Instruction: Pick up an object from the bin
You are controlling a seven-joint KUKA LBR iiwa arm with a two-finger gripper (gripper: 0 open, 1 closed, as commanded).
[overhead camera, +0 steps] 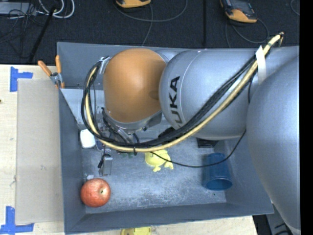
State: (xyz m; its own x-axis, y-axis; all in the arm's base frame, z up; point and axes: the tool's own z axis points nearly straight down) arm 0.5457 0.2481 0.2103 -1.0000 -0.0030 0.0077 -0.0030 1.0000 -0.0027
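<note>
1. Camera view, looking down on the grey metal bin (161, 195): the silver arm (210, 97) reaches in from the view's right and covers most of the bin's upper half.
2. An orange cover (132, 84) caps the wrist, and black and yellow cables (195, 126) loop along the arm and beneath the cover.
3. The wrist hangs over the left part of the bin. A narrow grey part of the tool (104, 163) points down towards the floor below the cover. Whether the jaws are released or clenched cannot be told.
4. Nearest things: a small white rounded thing (87, 139) lies against the bin's left wall, just beside the tool. A red apple (95, 192) sits on the floor in the lower left corner, near the tool's tip but apart from it.
5. A yellow crumpled thing (159, 160) lies near the middle of the floor, partly under the cables.
6. A blue cup (216, 173) lies on its side towards the right, well apart from the apple, with its open mouth towards the lower edge.
</note>
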